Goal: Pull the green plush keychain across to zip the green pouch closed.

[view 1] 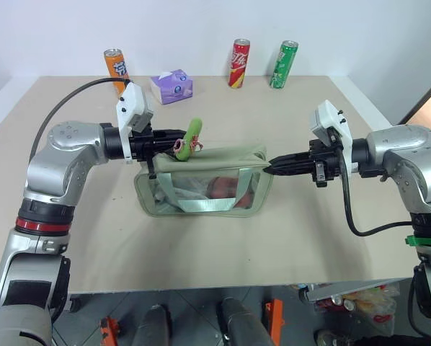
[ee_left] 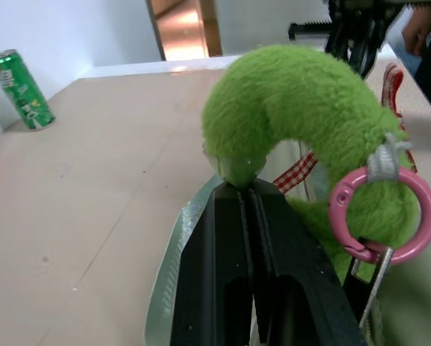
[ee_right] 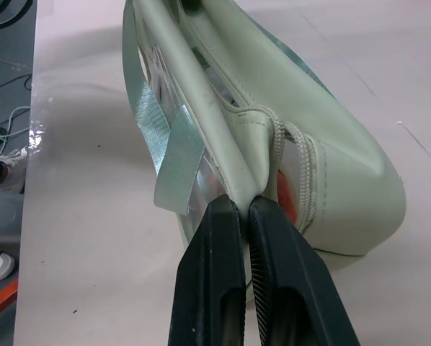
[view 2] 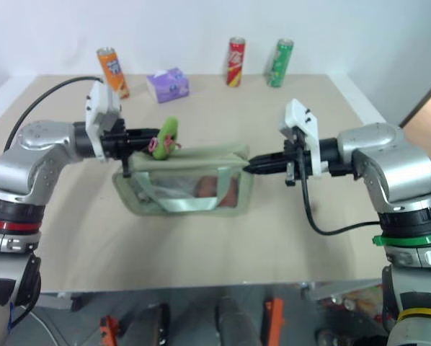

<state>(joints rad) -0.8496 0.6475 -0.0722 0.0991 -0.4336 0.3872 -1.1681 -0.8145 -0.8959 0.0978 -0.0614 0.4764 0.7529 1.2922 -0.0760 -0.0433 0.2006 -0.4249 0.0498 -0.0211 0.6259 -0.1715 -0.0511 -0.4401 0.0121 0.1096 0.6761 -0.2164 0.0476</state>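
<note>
Both sets of jaws are pressed tight together, each one pinching something.

From the head camera, the green pouch (view 1: 205,189) sits in the middle of the tan table (view 1: 201,252). The left gripper (view 1: 174,138) comes in from nine o'clock and is clamped on the pouch's top corner by the green plush keychain (view 1: 192,134), which stands up there, at about ten o'clock on the pouch. The right gripper (view 1: 270,164) comes in from three o'clock and nips the other top end of the pouch. Through the clear front of the pouch something reddish shows inside. At the far edge of the table, toward twelve o'clock, stand an orange can (view 1: 115,66), a purple tissue pack (view 1: 172,85), a red can (view 1: 239,63) and a green can (view 1: 283,64).

From the left wrist camera, the two black fingers (ee_left: 215,274) are closed with no gap, and the fuzzy keychain curls like a bent sausage just past their tips. A pink ring (ee_left: 383,215) hangs from the plush on a small silver clip. A bit of red checked ribbon (ee_left: 296,173) peeks out beside it. The green can stands well apart on the table.

From the right wrist camera, the black fingers (ee_right: 269,281) squeeze the folded end of the pouch where the zipper (ee_right: 302,173) ends. A pale green handle strap (ee_right: 174,162) loops down just beside the fingers.
</note>
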